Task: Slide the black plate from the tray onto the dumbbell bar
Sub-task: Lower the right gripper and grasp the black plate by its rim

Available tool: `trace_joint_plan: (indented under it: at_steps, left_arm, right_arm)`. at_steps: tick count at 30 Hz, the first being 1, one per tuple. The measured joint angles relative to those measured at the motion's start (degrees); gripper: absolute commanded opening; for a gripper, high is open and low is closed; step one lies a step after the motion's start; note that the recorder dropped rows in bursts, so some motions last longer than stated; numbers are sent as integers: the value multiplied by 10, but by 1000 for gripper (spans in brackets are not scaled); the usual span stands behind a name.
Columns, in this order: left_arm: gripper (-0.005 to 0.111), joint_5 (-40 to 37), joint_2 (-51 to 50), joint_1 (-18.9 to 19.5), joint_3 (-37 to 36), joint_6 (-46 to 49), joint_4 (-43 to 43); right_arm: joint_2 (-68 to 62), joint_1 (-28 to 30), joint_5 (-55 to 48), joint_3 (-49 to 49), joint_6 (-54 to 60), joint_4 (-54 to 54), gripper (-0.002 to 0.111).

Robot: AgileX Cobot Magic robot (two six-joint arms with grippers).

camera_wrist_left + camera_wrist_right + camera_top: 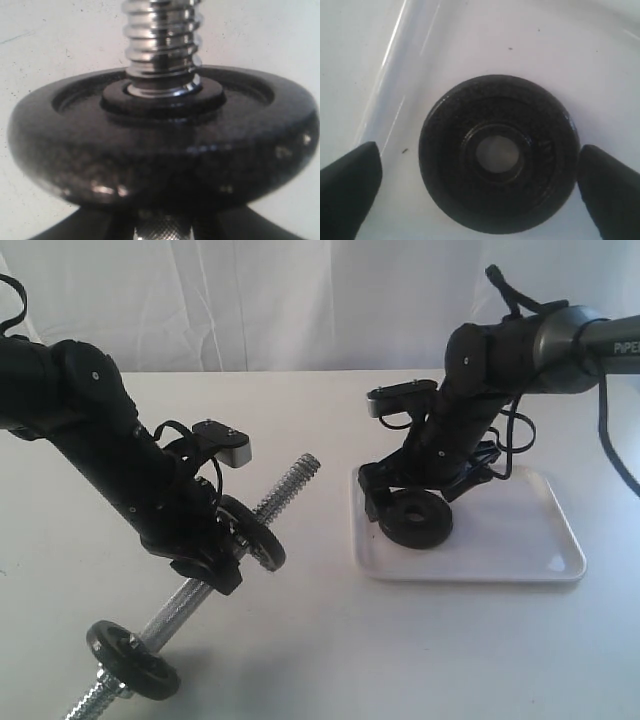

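Topping white table (330, 660) before drapes (300, 300), tray (540, 530) at right holds matte plate (450, 155) between spread jaws of right gripper (479, 152); left gripper (225, 545) clamps bar (290, 485).

Robotics lab bench, plain white table (330, 650), white curtain backdrop (300, 300), two black robot arms (100, 435) over it

The only lettering that can be read is "PIPE" in white on the right arm's grey tube (578, 340), cut off by the picture's edge. Nothing else bears text.
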State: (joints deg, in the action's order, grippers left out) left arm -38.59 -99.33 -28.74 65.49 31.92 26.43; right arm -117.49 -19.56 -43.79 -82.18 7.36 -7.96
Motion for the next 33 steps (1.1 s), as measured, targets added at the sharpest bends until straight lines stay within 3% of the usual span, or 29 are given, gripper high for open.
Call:
trace_joint_plan:
  at_steps: [10, 33]
  left_arm:
    - [0, 1, 0, 0, -1, 0, 1]
    - [0, 1, 0, 0, -1, 0, 1]
  right_arm:
    - [-26, -16, 4, -2, -64, 80, 105]
    - [-45, -16, -2, -12, -74, 80, 104]
